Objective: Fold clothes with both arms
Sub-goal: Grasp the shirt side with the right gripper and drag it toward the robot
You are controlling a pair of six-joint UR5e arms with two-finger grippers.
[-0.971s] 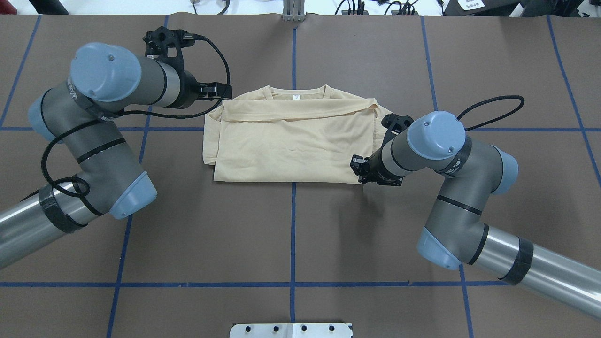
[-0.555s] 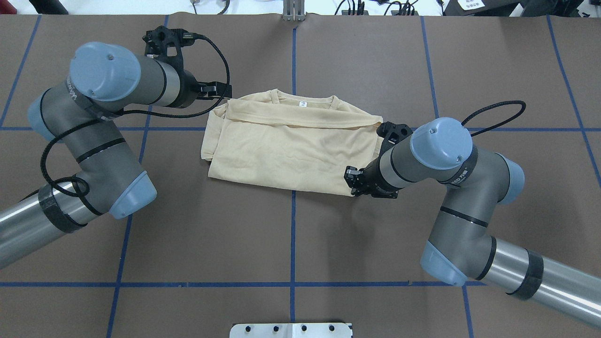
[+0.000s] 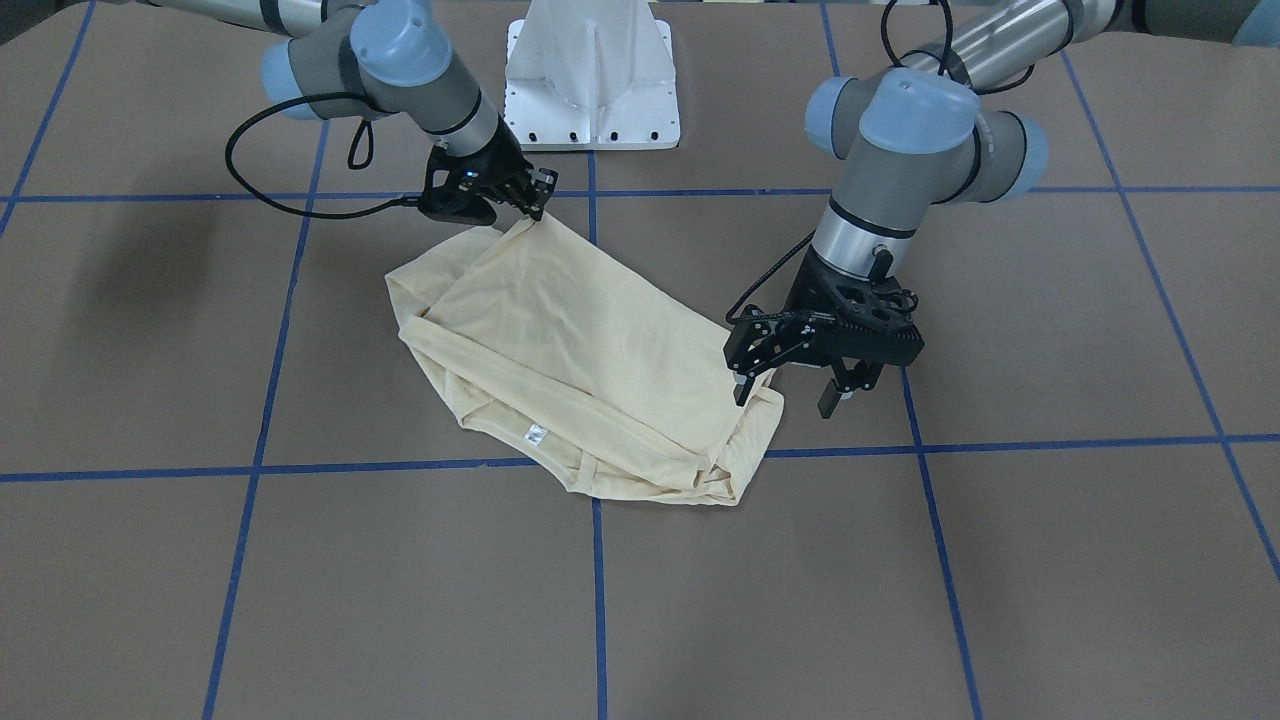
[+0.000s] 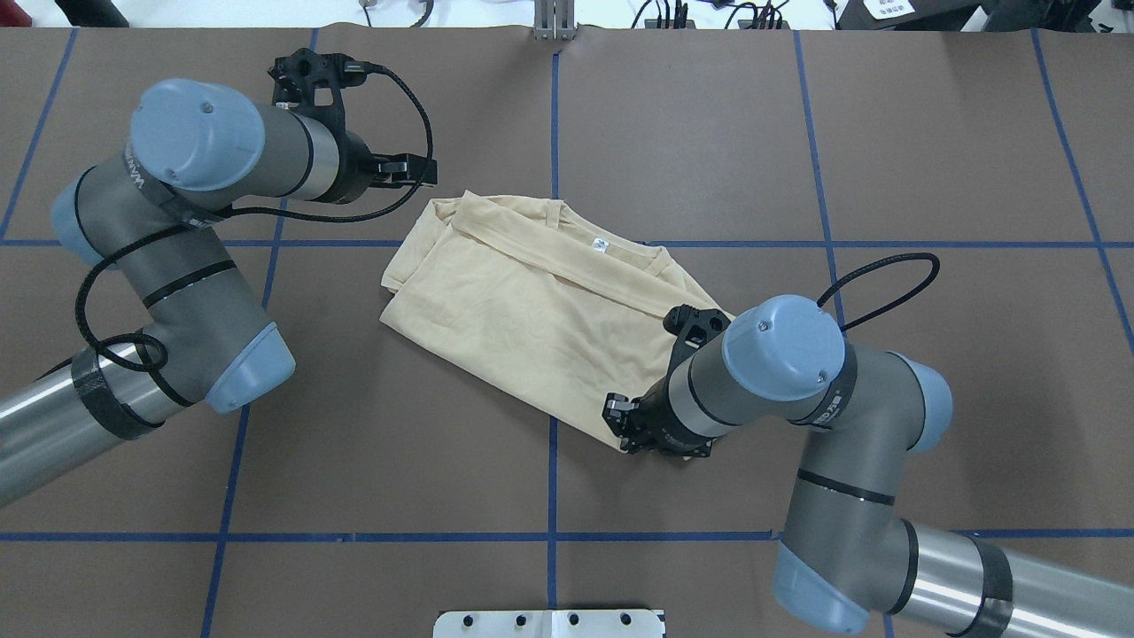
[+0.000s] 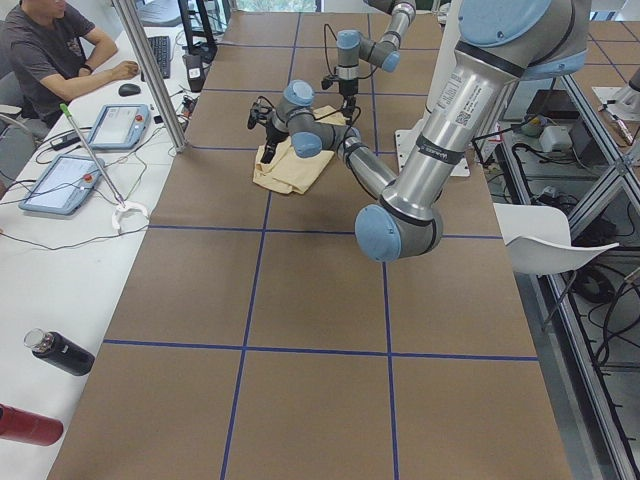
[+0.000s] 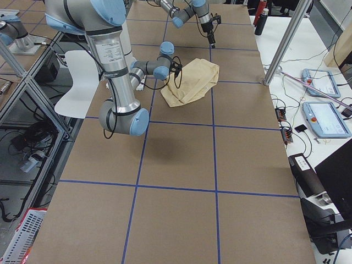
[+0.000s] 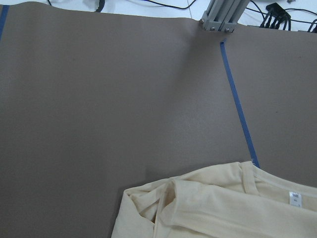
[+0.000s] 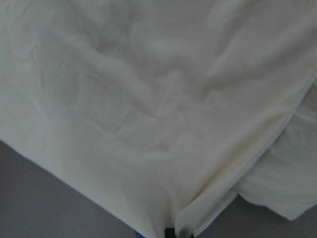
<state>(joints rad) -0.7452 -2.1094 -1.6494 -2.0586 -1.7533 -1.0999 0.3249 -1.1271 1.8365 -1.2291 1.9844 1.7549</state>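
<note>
The clothes are one cream long-sleeved shirt (image 4: 532,301), folded and lying diagonally on the brown table (image 4: 753,133), its white neck label (image 4: 601,246) facing up. My right gripper (image 4: 620,427) is shut on the shirt's hem corner at its near end; the front view shows this corner lifted under the right gripper (image 3: 532,205). In the right wrist view the cloth (image 8: 148,99) fills the picture. My left gripper (image 4: 423,172) stands open just beyond the shirt's far left corner, holding nothing. From the front, the left gripper (image 3: 788,388) has one finger (image 3: 742,384) beside the cloth's edge.
Blue tape lines (image 4: 553,478) divide the table into squares. The white pedestal base (image 3: 590,80) stands at the robot's side. A metal post (image 4: 554,22) rises at the far edge. A person (image 5: 50,50) sits at a side desk holding tablets and bottles (image 5: 60,352).
My right gripper has pulled the hem corner toward the robot and to the left, swinging the shirt from square to diagonal. The left arm has stayed in place.
</note>
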